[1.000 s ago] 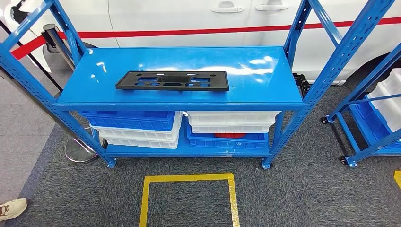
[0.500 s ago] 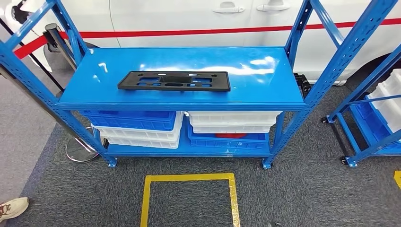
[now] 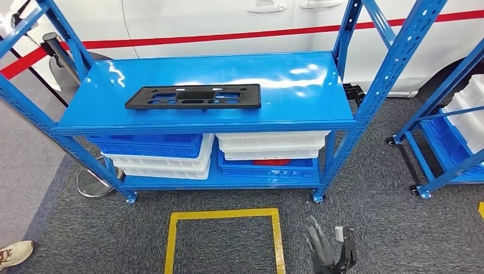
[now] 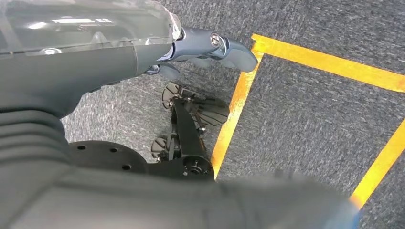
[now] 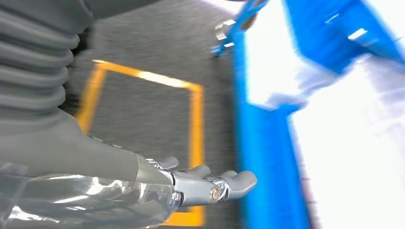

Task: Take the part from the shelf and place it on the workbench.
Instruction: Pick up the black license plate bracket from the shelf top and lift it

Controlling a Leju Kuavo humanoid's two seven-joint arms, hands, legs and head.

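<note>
The part (image 3: 194, 96) is a flat black plate with slots, lying on the top board of the blue shelf (image 3: 285, 80), left of its middle. My right hand (image 3: 331, 254) comes up at the bottom of the head view, low over the carpet and well short of the shelf. In the right wrist view that hand (image 5: 200, 183) holds nothing, its fingers stretched out toward the blue frame. My left hand (image 4: 205, 47) hangs over the carpet beside a yellow floor line (image 4: 239, 100), empty with its fingers apart.
Blue bins (image 3: 151, 144) and white bins (image 3: 268, 142) are stacked on the shelf's lower board. A yellow square (image 3: 222, 214) marks the carpet in front. A white car (image 3: 200, 17) stands behind, a second blue rack (image 3: 456, 131) at right, a stanchion base (image 3: 94, 182) and a person's shoe (image 3: 14, 251) at left.
The whole picture has shifted a little, so the camera moved. My right hand has risen into the bottom of the head view. The part lies where it was on the shelf.
</note>
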